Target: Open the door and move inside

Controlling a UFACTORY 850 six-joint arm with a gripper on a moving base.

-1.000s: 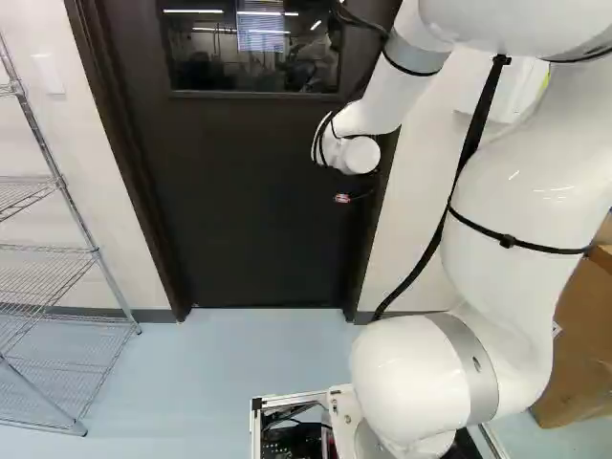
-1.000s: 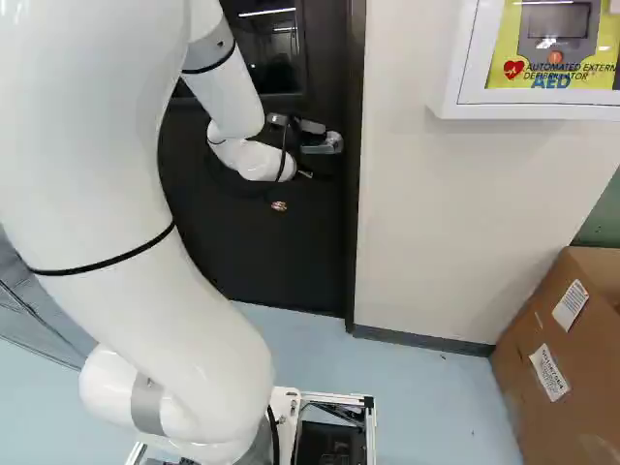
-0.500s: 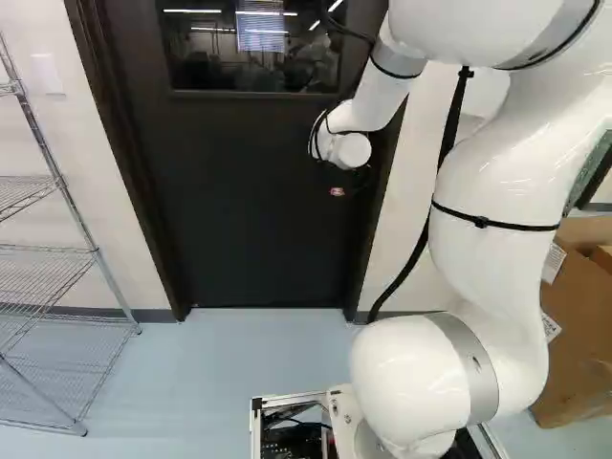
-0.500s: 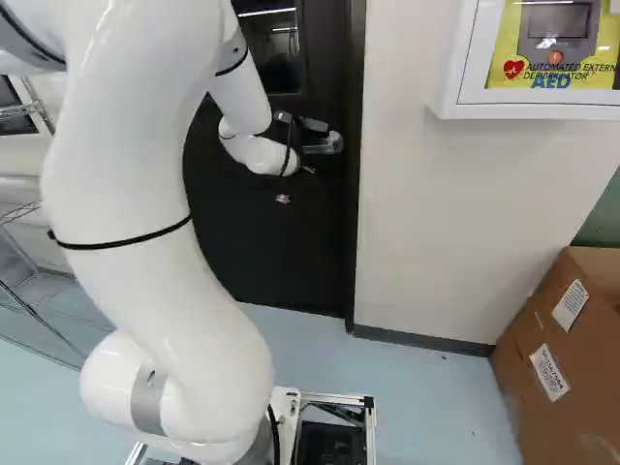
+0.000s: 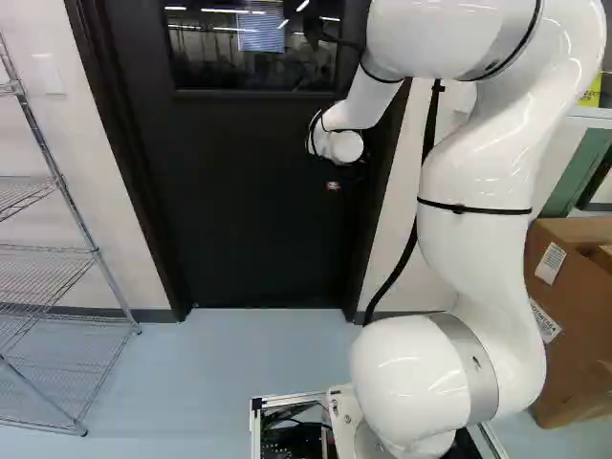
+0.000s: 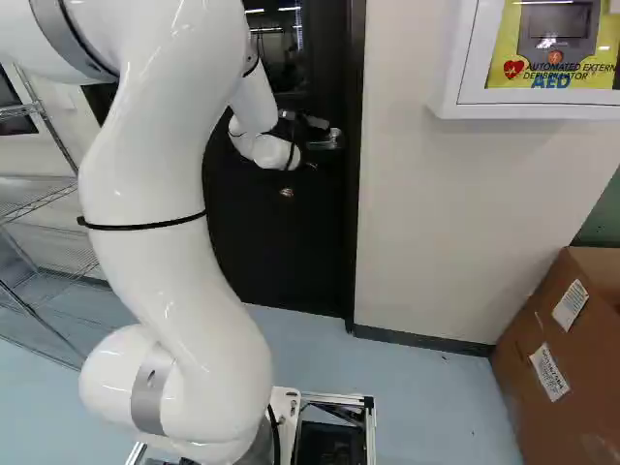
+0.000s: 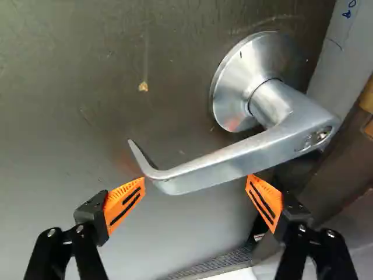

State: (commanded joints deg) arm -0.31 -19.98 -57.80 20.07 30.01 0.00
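In the left base view, a dark door (image 5: 249, 215) stood closed in its frame (image 5: 136, 163), a wire shelf (image 5: 43, 253) to one side and a cardboard box (image 5: 588, 325) to the other, as a white arm (image 5: 469, 253) bent over toward the window (image 5: 258, 57) and ended in front of the door. In the right base view, the gripper (image 6: 301, 121), dark against the door, was at the silver handle (image 6: 327, 139), near the door's edge; a white wall cabinet (image 6: 528, 105) hung beyond the frame. In the wrist view, the gripper (image 7: 197, 177) had its two fingers spread wide, pinching nothing, with the handle slanting across just ahead of the gap. One orange pad (image 7: 123, 201) pointed at the handle's curved free end, and the other (image 7: 265, 201) reached its lower edge closer to the round base (image 7: 236, 87). Whether either tip touched the metal could not be told.
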